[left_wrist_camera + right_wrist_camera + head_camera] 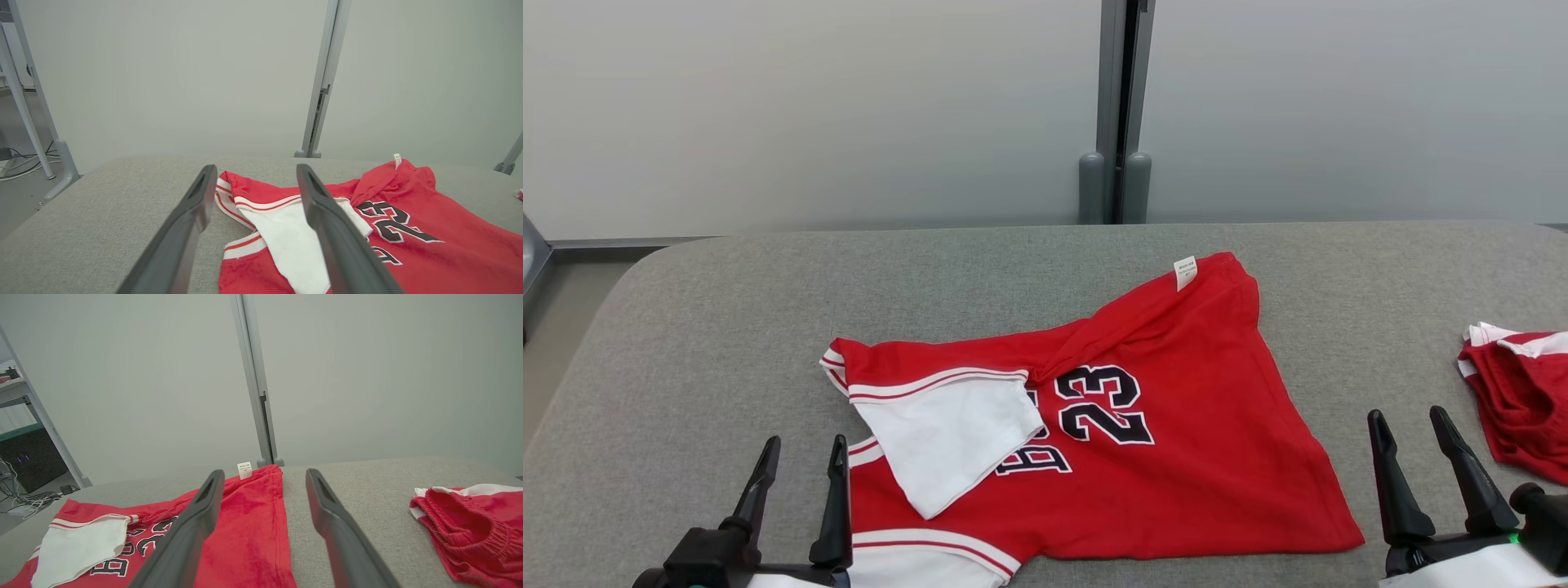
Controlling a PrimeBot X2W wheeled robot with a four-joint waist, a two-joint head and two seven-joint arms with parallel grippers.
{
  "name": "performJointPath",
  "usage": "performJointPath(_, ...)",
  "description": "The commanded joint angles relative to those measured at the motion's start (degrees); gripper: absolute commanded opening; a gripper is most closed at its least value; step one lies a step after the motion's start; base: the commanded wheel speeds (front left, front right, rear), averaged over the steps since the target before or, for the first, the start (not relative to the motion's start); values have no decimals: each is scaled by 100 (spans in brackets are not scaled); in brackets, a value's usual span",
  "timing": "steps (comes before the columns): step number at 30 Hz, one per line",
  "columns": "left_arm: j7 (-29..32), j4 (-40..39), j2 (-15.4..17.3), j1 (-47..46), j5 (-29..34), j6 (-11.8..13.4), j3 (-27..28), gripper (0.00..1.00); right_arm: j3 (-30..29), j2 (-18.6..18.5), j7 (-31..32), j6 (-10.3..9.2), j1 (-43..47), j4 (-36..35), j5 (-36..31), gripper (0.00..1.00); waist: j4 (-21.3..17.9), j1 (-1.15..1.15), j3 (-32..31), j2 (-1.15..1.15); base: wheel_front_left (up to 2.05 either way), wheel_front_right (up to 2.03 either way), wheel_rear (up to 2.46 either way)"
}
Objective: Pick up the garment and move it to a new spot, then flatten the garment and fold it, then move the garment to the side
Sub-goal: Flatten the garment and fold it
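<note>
Now we count one red jersey (1176, 457), one pair of red shorts (1523, 400) and our two grippers. The red jersey lies rumpled on the grey table (727, 327) between the two finger pairs, number 23 showing, a white flap folded over the lettering. Our left gripper (805, 445) and right gripper (1407, 416) stand spread, holding nothing. The shorts lie just right of the right fingers (1392, 482).
</note>
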Motion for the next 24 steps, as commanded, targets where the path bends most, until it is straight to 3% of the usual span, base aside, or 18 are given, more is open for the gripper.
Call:
performJointPath(1, -4, 21, -39, -108, 107, -89, 74, 100, -32, -43, -6, 9, -33, -28, -39, 100, 16, 0, 0, 0, 0, 0, 0)
performJointPath(24, -5, 107, -387, -133, 560, -479, 426, 100, -125, -54, -6, 9, -128, 166, -123, 100, -10, 0, 24, 0, 0, 0, 0)
